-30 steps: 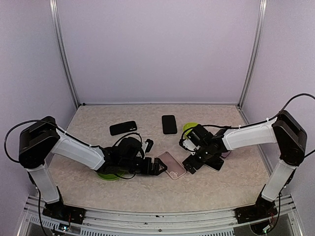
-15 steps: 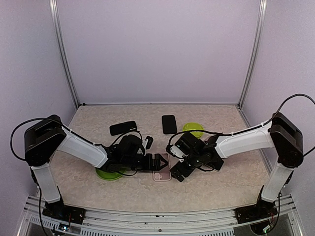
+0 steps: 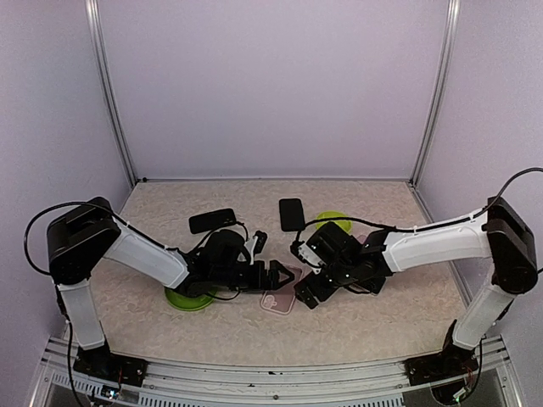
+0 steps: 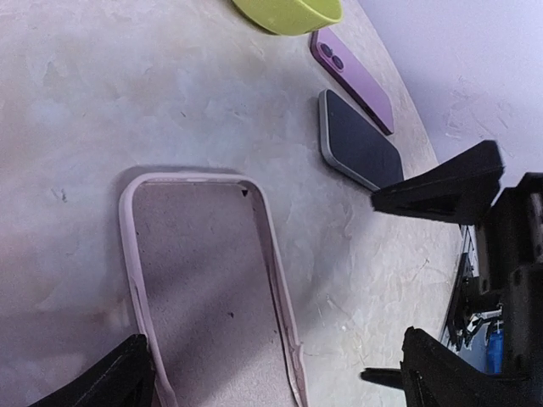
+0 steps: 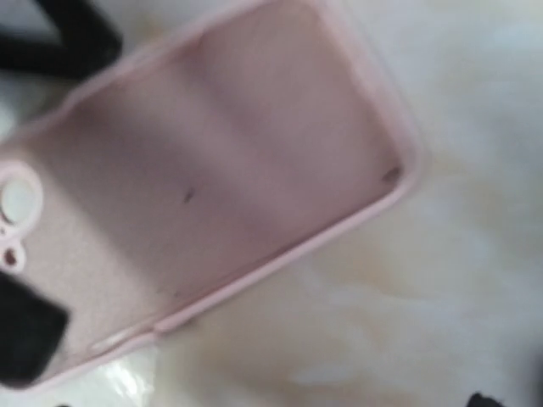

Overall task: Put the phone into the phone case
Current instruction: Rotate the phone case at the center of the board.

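Top external shows you the pink phone case (image 3: 277, 302) lying flat on the table (image 3: 382, 331), hollow side up, between your two arms. The left pincer (image 3: 277, 276) and the right pincer (image 3: 299, 295) are both low and close to it. Both stand wide and hold nothing. From the left wrist, the fingers straddle one end of the case, though you cannot tell whether they touch it. The case is empty, so the main step is not yet done. No phone is in hand: a purple phone (image 4: 352, 72) and a dark phone (image 4: 361, 140) lie side by side near a green bowl (image 4: 288, 13), apart from the case. A black slab (image 3: 212, 220) and a second black slab (image 3: 291, 214) lie farther back. Which one belongs in the case, the pictures do not say. By my judgement you are early on: the case is ready, and a phone remains to be picked up, carried over and pressed in.
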`<action>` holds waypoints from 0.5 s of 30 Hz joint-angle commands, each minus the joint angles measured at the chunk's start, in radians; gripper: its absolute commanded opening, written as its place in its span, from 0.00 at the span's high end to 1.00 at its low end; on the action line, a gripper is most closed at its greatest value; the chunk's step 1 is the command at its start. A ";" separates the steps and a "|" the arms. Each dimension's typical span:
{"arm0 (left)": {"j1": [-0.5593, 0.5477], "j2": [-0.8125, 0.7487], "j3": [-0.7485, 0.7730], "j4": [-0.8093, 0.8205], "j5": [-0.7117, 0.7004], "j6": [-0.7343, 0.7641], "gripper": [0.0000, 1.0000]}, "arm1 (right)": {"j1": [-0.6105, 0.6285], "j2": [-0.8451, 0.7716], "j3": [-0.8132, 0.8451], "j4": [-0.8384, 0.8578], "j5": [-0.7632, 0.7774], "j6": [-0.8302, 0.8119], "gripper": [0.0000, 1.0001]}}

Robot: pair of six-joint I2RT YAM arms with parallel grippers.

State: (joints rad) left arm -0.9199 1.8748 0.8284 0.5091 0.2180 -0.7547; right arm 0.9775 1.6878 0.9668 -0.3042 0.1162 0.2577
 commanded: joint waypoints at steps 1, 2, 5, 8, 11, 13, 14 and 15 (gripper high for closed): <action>0.010 0.059 0.066 0.063 0.068 0.017 0.01 | -0.048 -0.136 -0.027 -0.075 0.056 0.022 0.00; 0.009 0.079 0.083 0.066 0.083 0.017 0.01 | -0.058 -0.160 -0.033 -0.091 0.066 0.020 0.00; 0.008 0.133 0.137 0.085 0.144 0.012 0.01 | -0.078 -0.222 -0.045 -0.129 0.104 0.015 0.00; 0.006 0.169 0.178 0.117 0.182 0.007 0.01 | -0.095 -0.263 -0.053 -0.146 0.123 0.013 0.00; 0.009 0.177 0.212 0.095 0.163 0.020 0.01 | -0.105 -0.274 -0.057 -0.155 0.125 0.004 0.00; 0.013 0.150 0.210 0.069 0.119 0.032 0.01 | -0.104 -0.274 -0.064 -0.153 0.115 -0.024 0.00; 0.016 0.129 0.202 0.055 0.091 0.037 0.01 | -0.099 -0.274 -0.072 -0.147 0.108 -0.052 0.00; 0.017 0.095 0.190 0.038 0.045 0.041 0.01 | -0.089 -0.271 -0.080 -0.142 0.110 -0.071 0.00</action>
State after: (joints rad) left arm -0.9138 2.0430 1.0168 0.5758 0.3515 -0.7502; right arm 0.8803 1.4254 0.9161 -0.4252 0.2184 0.2474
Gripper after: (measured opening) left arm 0.989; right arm 0.996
